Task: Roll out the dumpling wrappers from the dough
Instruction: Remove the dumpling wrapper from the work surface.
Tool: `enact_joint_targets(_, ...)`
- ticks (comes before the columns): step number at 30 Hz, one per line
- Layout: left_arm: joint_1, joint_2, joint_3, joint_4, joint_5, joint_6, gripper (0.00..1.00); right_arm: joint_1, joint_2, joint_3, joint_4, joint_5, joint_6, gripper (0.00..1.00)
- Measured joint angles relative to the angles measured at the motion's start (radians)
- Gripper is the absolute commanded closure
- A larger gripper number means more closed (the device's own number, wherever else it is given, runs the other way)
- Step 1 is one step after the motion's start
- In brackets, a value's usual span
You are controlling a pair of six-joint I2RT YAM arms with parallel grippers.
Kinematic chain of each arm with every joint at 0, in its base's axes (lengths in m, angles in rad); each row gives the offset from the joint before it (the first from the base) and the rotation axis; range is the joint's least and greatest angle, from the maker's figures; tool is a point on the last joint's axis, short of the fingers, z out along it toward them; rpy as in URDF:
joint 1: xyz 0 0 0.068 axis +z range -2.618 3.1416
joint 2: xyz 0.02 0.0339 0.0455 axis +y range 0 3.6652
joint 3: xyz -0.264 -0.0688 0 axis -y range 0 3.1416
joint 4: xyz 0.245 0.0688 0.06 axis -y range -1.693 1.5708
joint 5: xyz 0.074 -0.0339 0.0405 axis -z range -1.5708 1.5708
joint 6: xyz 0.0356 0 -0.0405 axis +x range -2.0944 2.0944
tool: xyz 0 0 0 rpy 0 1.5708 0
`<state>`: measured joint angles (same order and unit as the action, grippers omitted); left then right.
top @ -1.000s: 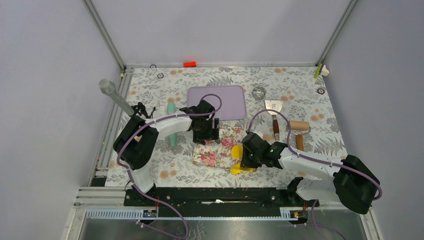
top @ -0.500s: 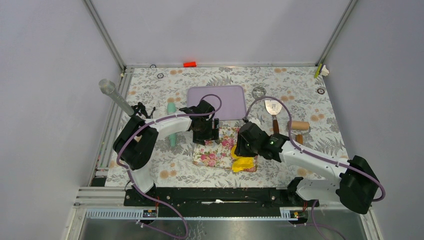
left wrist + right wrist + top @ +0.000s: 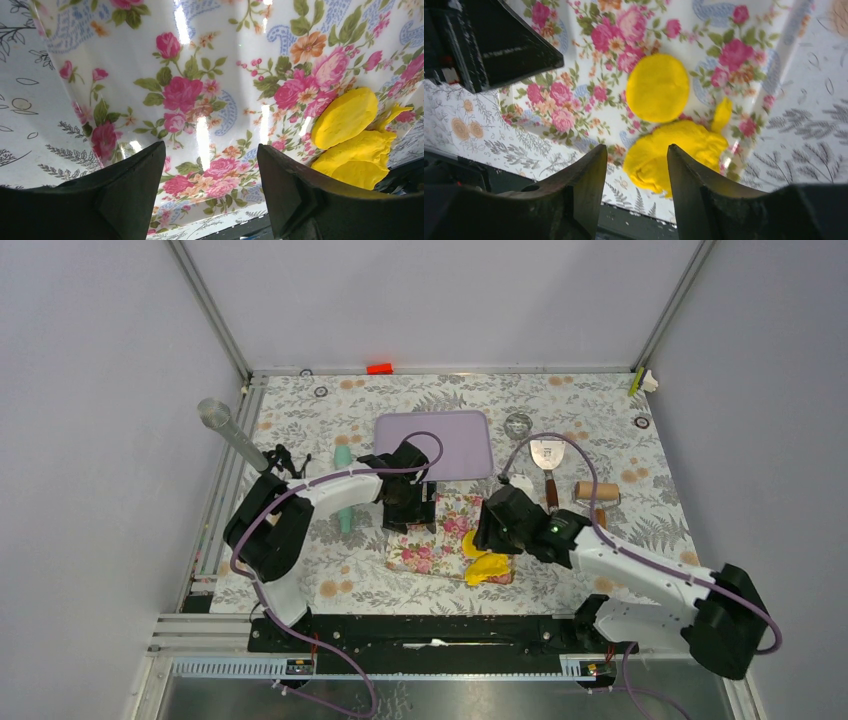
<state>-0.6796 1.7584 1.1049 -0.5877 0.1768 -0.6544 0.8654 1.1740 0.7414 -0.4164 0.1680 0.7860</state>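
A floral mat [image 3: 425,550] lies between the arms. On its right side rests a flat round yellow dumpling wrapper [image 3: 657,87], also seen in the left wrist view [image 3: 345,117]. Right beside it, at the mat's near right corner, sits the irregular yellow dough [image 3: 676,150] [image 3: 487,568] [image 3: 360,155]. My right gripper [image 3: 636,147] [image 3: 495,535] hangs open just above the dough, nothing between its fingers. My left gripper [image 3: 210,147] [image 3: 408,512] stands open low over the mat's far left part, empty.
A purple board [image 3: 434,443] lies behind the mat. To the right are a metal scraper [image 3: 547,455], a wooden-handled rolling pin [image 3: 597,492] and a round cutter [image 3: 517,425]. A teal tool [image 3: 343,490] and a grey cylinder [image 3: 230,435] lie at the left.
My right gripper has opened and drawn away from the table's near edge, leaving the dough lump on the mat's near right corner. The left arm has barely moved.
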Motion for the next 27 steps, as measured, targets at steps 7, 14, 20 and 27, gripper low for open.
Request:
enact_joint_targets(7, -0.002, -0.018, 0.0, -0.017, 0.0, 0.008, 0.24, -0.004, -0.215, -0.114, -0.089, 0.017, 0.098, 0.4)
enact_joint_targets(14, -0.077, -0.112, 0.023, -0.072, -0.045, 0.034, 0.24, -0.029, -0.314, -0.212, -0.124, 0.014, 0.189, 0.33)
enact_joint_targets(20, -0.124, -0.124, 0.041, -0.078, -0.051, 0.037, 0.24, -0.046, -0.278, -0.264, -0.103, -0.019, 0.214, 0.32)
enact_joint_targets(27, -0.123, -0.124, 0.041, -0.097, -0.057, 0.038, 0.24, -0.05, -0.251, -0.281, -0.022, -0.049, 0.217, 0.33)
